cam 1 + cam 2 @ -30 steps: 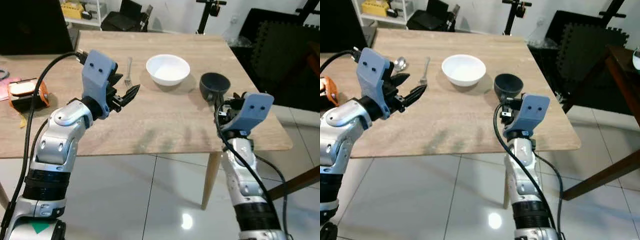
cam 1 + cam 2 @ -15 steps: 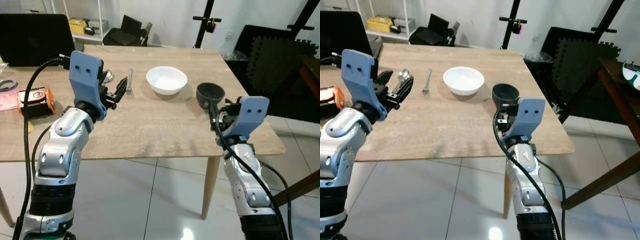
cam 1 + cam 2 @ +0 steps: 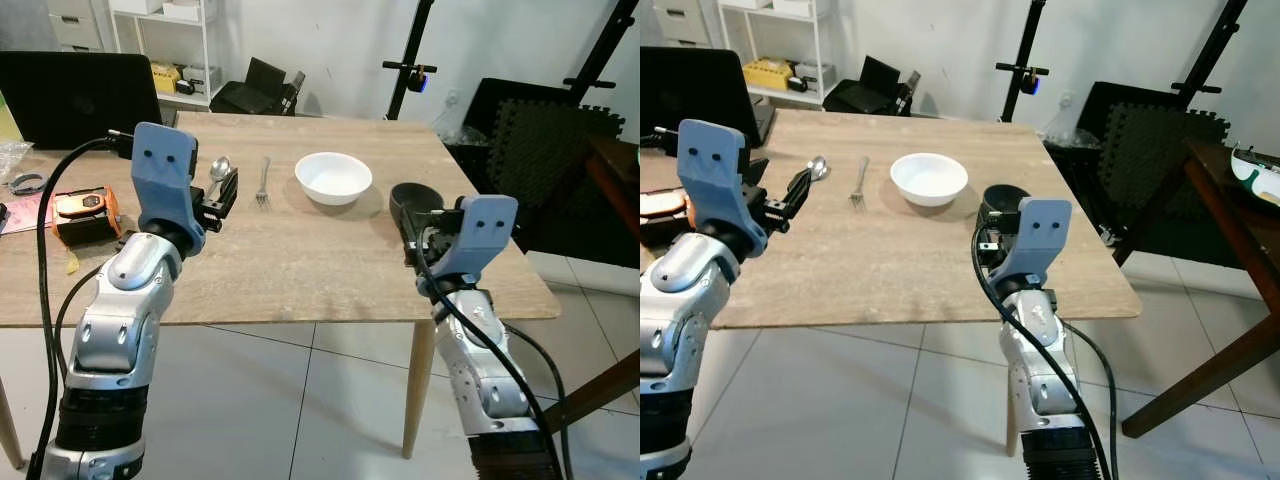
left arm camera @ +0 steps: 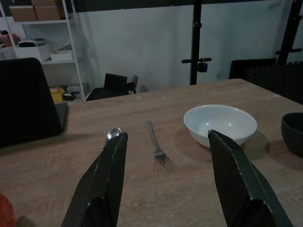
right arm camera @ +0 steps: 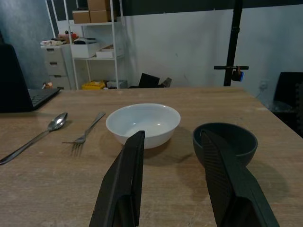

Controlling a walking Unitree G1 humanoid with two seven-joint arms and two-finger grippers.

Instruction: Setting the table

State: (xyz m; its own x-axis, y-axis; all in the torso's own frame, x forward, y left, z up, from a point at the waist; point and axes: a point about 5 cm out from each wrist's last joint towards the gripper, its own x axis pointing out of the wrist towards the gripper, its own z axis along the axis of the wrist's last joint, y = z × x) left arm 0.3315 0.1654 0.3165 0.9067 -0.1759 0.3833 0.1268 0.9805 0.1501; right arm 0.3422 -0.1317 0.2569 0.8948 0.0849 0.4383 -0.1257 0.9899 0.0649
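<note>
Mostly set, judging by layout: spoon (image 3: pixel 219 170), fork (image 3: pixel 262 181), white bowl (image 3: pixel 333 177), dark bowl (image 3: pixel 418 204) in a row on worktop (image 3: pixel 300 260). Left gripper (image 4: pixel 165 189) wide open, empty, near spoon. Right gripper (image 5: pixel 173 182) open, empty, beside dark bowl. Maybe final tidying left.

On the wooden table (image 3: pixel 300 260) I count two bowls: one white bowl (image 3: pixel 333 177) and one dark bowl (image 3: pixel 412 199). There is one fork (image 3: pixel 262 181) and one spoon (image 3: pixel 219 169). One black laptop (image 3: pixel 75 95) sits at the far corner. One orange device (image 3: pixel 84 207) lies near the edge. Two robot arms reach in, with one left gripper (image 3: pixel 226 193) and one right gripper (image 5: pixel 173 184).
</note>
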